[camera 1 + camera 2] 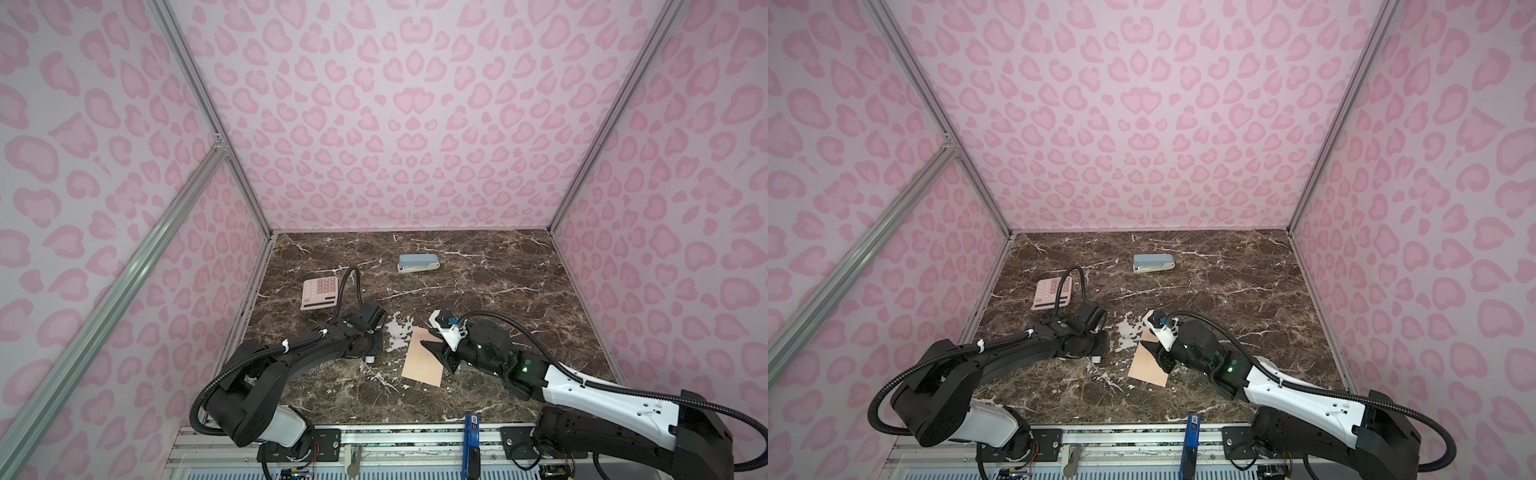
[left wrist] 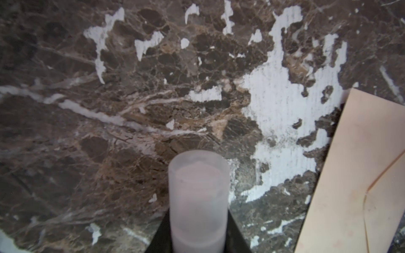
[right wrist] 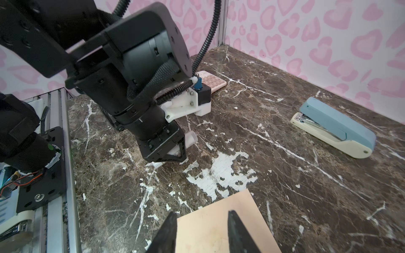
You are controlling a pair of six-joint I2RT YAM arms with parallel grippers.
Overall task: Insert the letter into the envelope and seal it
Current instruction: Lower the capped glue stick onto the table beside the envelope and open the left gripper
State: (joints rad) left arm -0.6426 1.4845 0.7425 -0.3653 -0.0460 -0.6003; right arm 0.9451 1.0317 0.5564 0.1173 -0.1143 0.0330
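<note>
**A:** Top views first. Where's the envelope?

**B:** The envelope [image 1: 422, 365] lies flat on the table [image 1: 498, 291], roughly 6 o'clock from table centre. The right gripper [image 1: 428, 338] sits over its 1 o'clock edge, jaws spread. Can't tell if it touches the paper.

**A:** Other arm?

**B:** The left gripper [image 1: 369, 352] is at the envelope's 9 o'clock, apart from it, clamped on a white tube [image 1: 371, 358]. The stapler [image 1: 418, 263] is at 12 and the calculator [image 1: 319, 293] at 10, both well clear.

**A:** And the letter?

**B:** No letter visible in either top view.

**A:** Left wrist?

**B:** The tube [image 2: 198, 197] sticks out between the jaws, pinched firmly. The envelope [image 2: 361, 164] is beside it, not touching. Fold seams show on its face, so the flap looks folded down. Can't tell if it's stuck.

**A:** Right wrist?

**B:** Its two fingers [image 3: 171, 232] are apart with the envelope [image 3: 210, 236] showing between them, nothing pinched. The left gripper [image 3: 173, 153] is across the table with the tube [image 3: 190, 139] crosswise in its jaws.

**A:** Status?

**B:** My read is that the letter is inside: no ruled sheet anywhere and the flap is down. So the insert looks done. Sealing is the open item. The tube is probably glue, but I can't judge whether it's been applied. What's left: confirm the flap bond and press it flat.
</note>
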